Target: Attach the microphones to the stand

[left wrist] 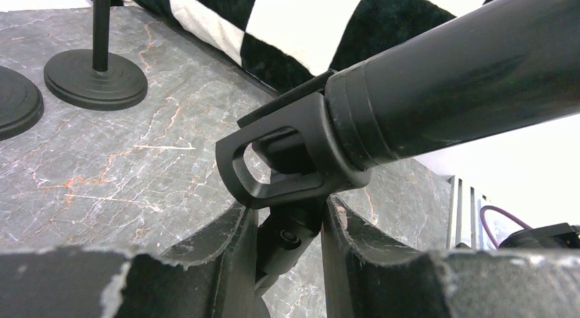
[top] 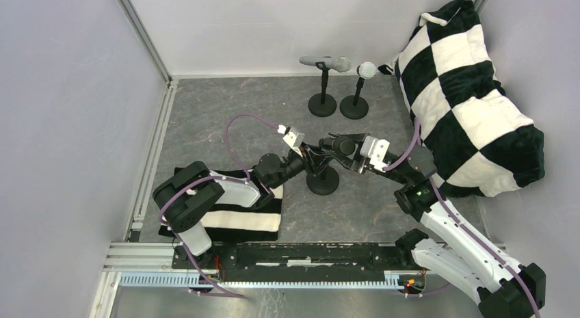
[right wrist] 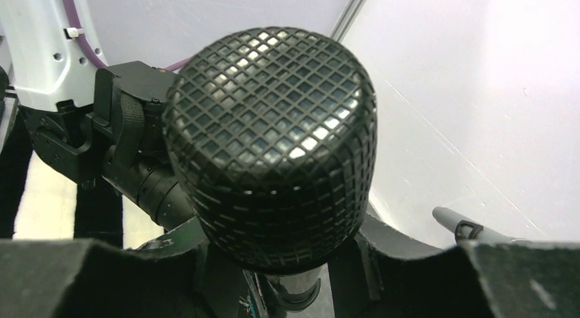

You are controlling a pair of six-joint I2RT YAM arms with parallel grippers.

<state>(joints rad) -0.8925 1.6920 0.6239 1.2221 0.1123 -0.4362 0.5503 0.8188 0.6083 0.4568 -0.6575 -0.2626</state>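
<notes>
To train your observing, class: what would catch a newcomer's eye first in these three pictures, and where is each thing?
In the middle, the right gripper holds the black microphone at the clip of the near stand, whose neck the left gripper clamps. At the back, the silver-grey microphone and a pale-headed microphone already sit on stands. A big checkered cushion fills the right side.

The black microphone (top: 342,147) stands steeply in the clip of the mid-table stand (top: 323,183), while the grey microphone (top: 325,61) and white microphone (top: 366,70) sit clipped on stands (top: 322,104) by the far edge.
</notes>
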